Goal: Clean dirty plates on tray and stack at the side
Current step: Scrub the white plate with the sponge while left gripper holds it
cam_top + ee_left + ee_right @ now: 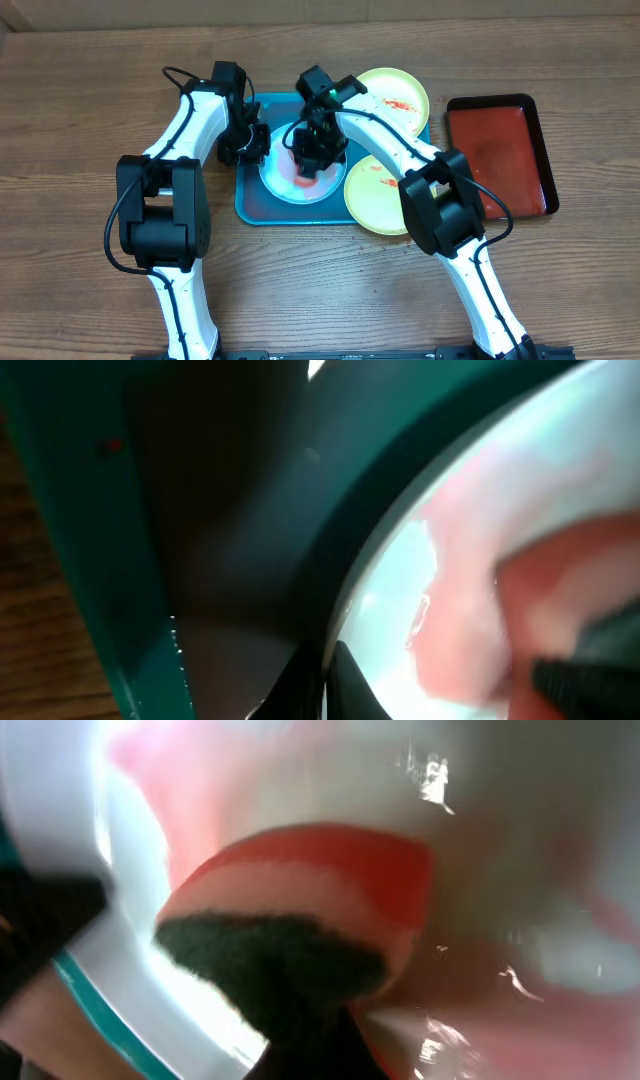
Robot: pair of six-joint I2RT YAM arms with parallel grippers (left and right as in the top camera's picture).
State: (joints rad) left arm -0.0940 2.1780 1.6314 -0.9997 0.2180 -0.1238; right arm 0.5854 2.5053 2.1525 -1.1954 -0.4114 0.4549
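Observation:
The mint-blue rimmed plate (283,186) lies on the turquoise tray (252,207), its white centre smeared pink-red. My left gripper (246,146) is at the plate's left rim and, in the left wrist view (325,682), is shut on that rim (395,630). My right gripper (318,152) is over the plate's middle, shut on an orange sponge (300,885) with a dark green pad, pressed on the wet plate (60,840). Two yellow-green rimmed plates with red smears lie at the tray's right, one at the back (395,98) and one at the front (378,198).
A smaller red tray with a black rim (500,155) stands on the wooden table at the right. The turquoise tray's raised rim (80,520) runs just left of my left gripper. Both arms reach in over the tray, one from each side.

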